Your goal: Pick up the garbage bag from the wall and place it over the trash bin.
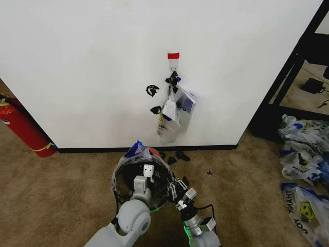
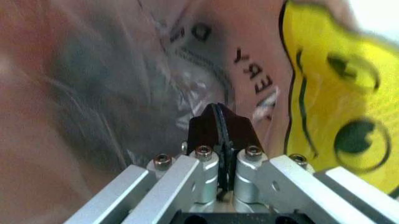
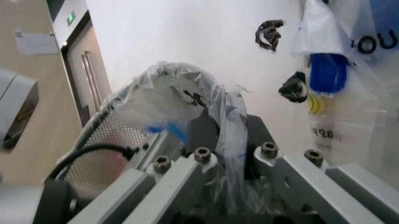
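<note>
The trash bin (image 1: 128,184) stands on the carpet in front of the wall (image 1: 92,62), with the see-through garbage bag (image 1: 134,153) draped over its rim. My left gripper (image 1: 146,172) is at the bin's top, its fingers (image 2: 216,116) pressed together where the bag's film (image 2: 124,70) wrinkles toward them. My right gripper (image 1: 178,189) is at the bin's right side. Its fingers (image 3: 203,128) are shut on a fold of the bag (image 3: 187,84) stretched over the mesh rim (image 3: 106,140).
A bunch of clear bags (image 1: 176,110) hangs from the hook under the red tape (image 1: 173,55). A fire extinguisher (image 1: 23,128) stands at the left. More bags (image 1: 303,149) lie at the right beside a black frame (image 1: 293,67). Small black pieces (image 1: 177,154) lie near the baseboard.
</note>
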You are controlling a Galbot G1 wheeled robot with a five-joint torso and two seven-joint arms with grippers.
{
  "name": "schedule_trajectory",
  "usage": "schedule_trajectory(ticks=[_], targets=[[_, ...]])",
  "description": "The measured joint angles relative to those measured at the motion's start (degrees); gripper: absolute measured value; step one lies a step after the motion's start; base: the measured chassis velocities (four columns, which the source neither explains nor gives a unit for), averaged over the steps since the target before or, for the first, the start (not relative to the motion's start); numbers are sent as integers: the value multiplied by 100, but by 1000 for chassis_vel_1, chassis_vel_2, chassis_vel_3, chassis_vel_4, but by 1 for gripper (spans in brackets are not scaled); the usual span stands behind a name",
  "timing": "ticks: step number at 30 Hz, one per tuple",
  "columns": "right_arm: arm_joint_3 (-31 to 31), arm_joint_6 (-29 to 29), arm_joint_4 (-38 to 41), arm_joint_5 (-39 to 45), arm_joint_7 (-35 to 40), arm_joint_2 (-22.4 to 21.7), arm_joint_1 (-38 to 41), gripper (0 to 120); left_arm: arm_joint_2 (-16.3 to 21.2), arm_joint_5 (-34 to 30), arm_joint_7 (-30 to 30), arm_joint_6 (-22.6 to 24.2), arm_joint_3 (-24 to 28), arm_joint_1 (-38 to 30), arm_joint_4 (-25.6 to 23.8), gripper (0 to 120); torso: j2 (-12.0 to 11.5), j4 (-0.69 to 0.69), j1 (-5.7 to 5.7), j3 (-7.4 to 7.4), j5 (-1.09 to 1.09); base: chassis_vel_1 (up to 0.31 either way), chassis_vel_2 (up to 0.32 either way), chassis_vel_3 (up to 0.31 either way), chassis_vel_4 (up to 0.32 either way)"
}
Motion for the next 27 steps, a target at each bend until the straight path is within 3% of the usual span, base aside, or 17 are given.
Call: schedule_trajectory(ticks=[20, 27], targets=[[29, 3, 77, 18, -64, 13, -22, 1, 51, -126, 46, 91, 252, 127, -343, 0, 0, -1, 0, 0, 1, 0, 0, 0, 0], [-1, -428, 91, 218, 730, -148, -1, 1, 401, 98, -27, 112, 87, 616, -1002, 0, 0, 0, 0, 0, 0, 0, 0, 0, 0]])
